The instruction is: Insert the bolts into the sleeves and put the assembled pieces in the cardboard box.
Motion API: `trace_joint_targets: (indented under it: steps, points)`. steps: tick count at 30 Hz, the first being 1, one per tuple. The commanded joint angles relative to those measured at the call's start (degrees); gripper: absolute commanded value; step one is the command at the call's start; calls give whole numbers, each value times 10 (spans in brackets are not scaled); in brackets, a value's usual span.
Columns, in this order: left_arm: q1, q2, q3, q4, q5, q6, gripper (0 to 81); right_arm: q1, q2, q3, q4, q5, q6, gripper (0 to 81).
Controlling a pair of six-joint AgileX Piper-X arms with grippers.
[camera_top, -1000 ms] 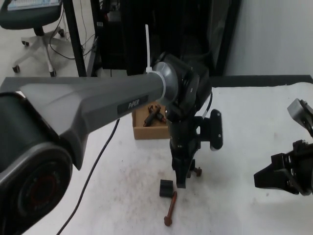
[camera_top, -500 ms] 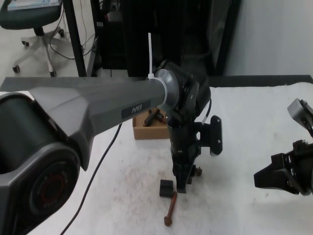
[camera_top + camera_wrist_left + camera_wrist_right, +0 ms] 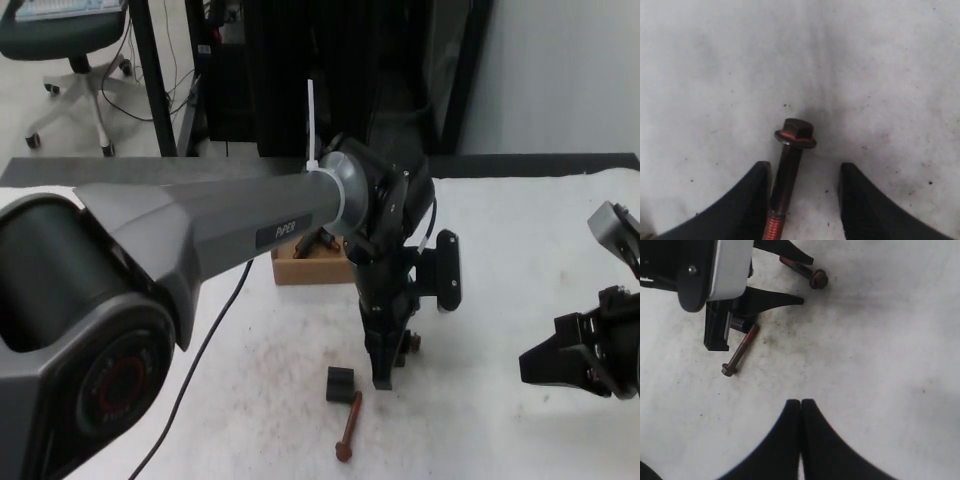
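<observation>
A rusty bolt (image 3: 791,155) lies flat on the white bench between the open fingers of my left gripper (image 3: 802,197), nearer one finger and untouched by the other. From above, the left gripper (image 3: 384,376) points down over that bolt (image 3: 410,342). A black sleeve (image 3: 341,383) sits just beside it, with a second bolt (image 3: 349,424) lying nearer the front edge. The cardboard box (image 3: 300,266) behind the arm holds dark assembled pieces. My right gripper (image 3: 801,412) is shut and holds nothing, hovering far to the right (image 3: 570,362); its wrist view shows both bolts (image 3: 740,353) and the left gripper (image 3: 807,281).
The left arm's thick link (image 3: 200,225) crosses the view and hides part of the box. A black cable (image 3: 205,335) trails over the bench (image 3: 500,250) at the left. An office chair (image 3: 70,40) and dark racks stand behind the bench.
The left gripper has shifted a little to the right and now straddles the bolt that lay beside it. The right arm has kept still.
</observation>
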Motion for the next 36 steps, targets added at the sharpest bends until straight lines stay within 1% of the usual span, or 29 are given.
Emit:
trace_joint_targets:
  steps: [1, 3, 7, 11, 16, 24, 31, 36]
  points:
    - [-1, 1, 0, -8, 6, -5, 371, -2, -2, -1, -3, -11, 0, 3]
    - [1, 1, 0, -15, 13, -5, 355, -2, -2, -1, -1, -10, 0, 3]
    - [1, 1, 0, -25, 15, -5, 351, -2, -2, 2, 1, -10, 0, 3]
    - [1, 1, 0, -25, 55, -5, 350, -2, -2, 2, 2, -10, 0, 3]
    - [1, 4, 0, -23, 57, -5, 350, -2, -2, 2, 2, -10, 0, 3]
    - [1, 28, 0, 34, 17, -22, 350, -2, -2, 2, 5, -10, 0, 3]
    - [2, 30, -5, 25, -53, -13, 350, -2, -2, 2, 5, -10, -1, 3]
    - [7, 24, -31, 30, -58, -17, 350, -2, -2, 2, 5, -10, -1, 3]
